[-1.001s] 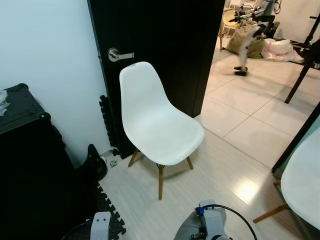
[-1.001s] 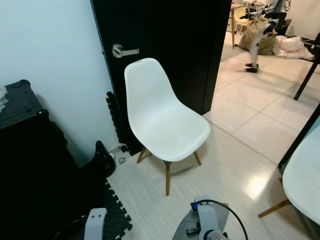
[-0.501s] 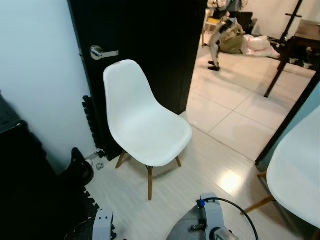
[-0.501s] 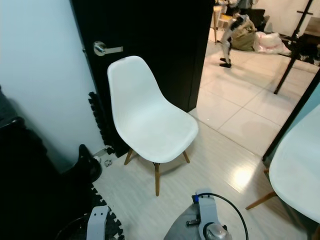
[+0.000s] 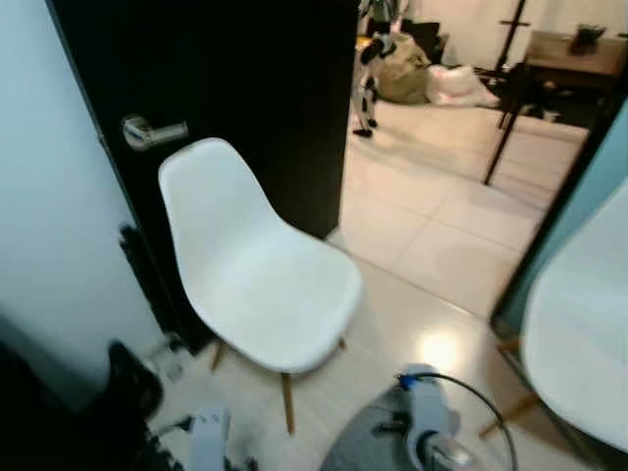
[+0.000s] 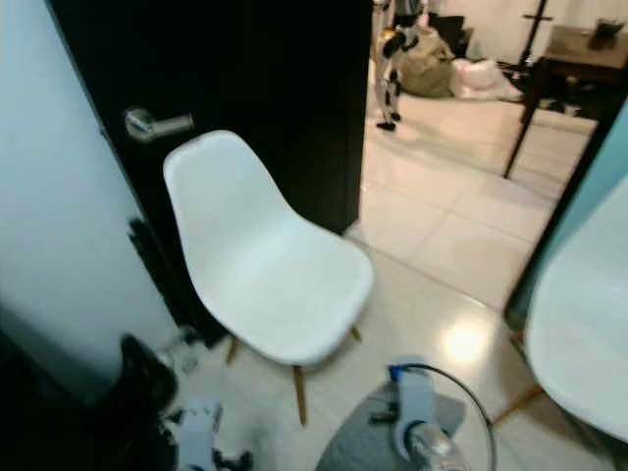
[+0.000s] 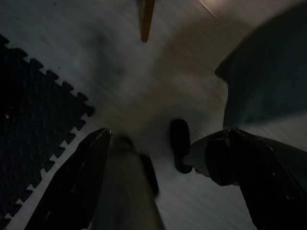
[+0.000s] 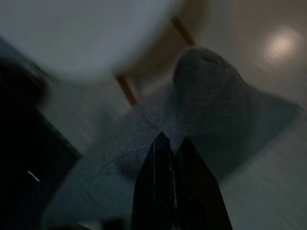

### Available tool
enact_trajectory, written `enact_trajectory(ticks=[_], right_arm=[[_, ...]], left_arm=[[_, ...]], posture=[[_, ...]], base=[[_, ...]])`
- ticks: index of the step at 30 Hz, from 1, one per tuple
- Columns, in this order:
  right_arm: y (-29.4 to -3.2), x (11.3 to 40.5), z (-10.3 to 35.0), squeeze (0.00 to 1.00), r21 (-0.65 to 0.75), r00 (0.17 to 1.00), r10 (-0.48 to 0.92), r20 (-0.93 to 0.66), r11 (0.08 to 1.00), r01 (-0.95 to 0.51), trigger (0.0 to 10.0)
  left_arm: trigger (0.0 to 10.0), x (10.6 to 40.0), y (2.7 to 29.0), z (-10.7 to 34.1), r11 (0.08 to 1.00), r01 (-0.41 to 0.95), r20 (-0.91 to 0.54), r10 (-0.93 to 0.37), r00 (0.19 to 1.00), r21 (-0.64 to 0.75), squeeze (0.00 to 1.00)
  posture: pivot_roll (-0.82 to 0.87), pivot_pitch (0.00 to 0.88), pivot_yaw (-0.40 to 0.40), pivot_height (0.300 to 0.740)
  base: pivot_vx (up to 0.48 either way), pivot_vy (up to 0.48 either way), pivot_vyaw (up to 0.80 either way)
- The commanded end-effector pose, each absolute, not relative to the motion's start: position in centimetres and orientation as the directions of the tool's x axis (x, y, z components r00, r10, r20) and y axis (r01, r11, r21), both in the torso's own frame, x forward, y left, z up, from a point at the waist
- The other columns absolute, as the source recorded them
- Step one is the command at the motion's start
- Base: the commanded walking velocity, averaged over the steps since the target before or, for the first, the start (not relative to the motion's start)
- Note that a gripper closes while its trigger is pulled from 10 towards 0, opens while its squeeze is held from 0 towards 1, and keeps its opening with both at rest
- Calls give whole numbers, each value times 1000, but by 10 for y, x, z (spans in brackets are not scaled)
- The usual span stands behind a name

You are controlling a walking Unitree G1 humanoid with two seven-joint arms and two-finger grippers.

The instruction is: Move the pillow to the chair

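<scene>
Right wrist view shows your right end effector (image 8: 173, 146) pinched shut on the grey pillow (image 8: 201, 105), hanging low at your right, so the chair (image 5: 265, 294) sits ahead-left; left end effector (image 7: 158, 158) hangs open.

the place looked like a room in a robotics lab or workshop, used partly for storage. a white moulded chair (image 5: 257, 275) on wooden legs stood on pale wood-look flooring (image 5: 392, 324) before a black door (image 5: 235, 88) with a silver lever handle (image 5: 147, 130), beside a plain pale wall (image 5: 49, 216). through the doorway, far right, lay a glossy tiled floor (image 5: 432, 206), a dark table (image 5: 564, 49) and some bags (image 5: 432, 80) heaped on the floor. a second white chair (image 5: 579, 343) stood near right, and black interlocking foam mats (image 7: 29, 110) covered the near left floor.
</scene>
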State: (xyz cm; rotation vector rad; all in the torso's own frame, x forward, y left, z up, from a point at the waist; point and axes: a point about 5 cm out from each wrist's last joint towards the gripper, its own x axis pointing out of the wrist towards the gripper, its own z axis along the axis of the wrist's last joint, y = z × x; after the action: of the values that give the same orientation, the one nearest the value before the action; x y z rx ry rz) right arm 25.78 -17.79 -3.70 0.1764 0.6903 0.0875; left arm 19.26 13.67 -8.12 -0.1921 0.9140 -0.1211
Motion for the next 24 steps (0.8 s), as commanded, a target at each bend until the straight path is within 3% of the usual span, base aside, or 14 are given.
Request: enact_trajectory(ticks=[1, 4, 8, 9, 13, 17, 24], right_arm=[[-166, 282, -15, 0, 269, 850, 191, -491, 961, -60, 10000], [-173, 290, -8, 0, 237, 868, 146, -475, 971, -34, 10000], [-201, 297, 1, 0, 58, 866, -53, -497, 994, 94, 10000], [-210, 295, -1, 0, -50, 843, -113, -525, 994, 102, 10000], [-225, 285, -8, 0, -204, 799, -195, -569, 975, 92, 10000], [-224, 277, -15, 0, -170, 784, -175, -596, 981, 89, 10000], [-205, 273, -23, 0, -157, 780, -108, -617, 987, 13, 10000]], left_arm=[[10000, 188, 143, -84, 979, 10, -787, -171, 593, -206, 0], [10000, 188, 142, -83, 978, 12, -786, -174, 593, -207, 0], [10000, 189, 142, -83, 978, 23, -785, -179, 594, -206, 0], [10000, 189, 142, -83, 979, 25, -787, -177, 591, -201, 0], [10000, 188, 144, -84, 981, -13, -796, -150, 586, -195, 0], [10000, 188, 143, -84, 979, 14, -793, -173, 584, -203, 0], [10000, 185, 140, -85, 977, 31, -797, -190, 573, -211, 0]], posture=[[3, 0, -23, 740], [3, 0, -23, 740], [1, 0, -25, 740], [-2, 0, -25, 740], [1, 0, -32, 740], [3, 0, -33, 740], [-2, 0, -27, 740]], base=[[480, 0, 0], [480, 0, 0], [480, 0, 0], [480, 0, 0], [207, 0, 0], [0, 0, 0], [0, -402, 0]])
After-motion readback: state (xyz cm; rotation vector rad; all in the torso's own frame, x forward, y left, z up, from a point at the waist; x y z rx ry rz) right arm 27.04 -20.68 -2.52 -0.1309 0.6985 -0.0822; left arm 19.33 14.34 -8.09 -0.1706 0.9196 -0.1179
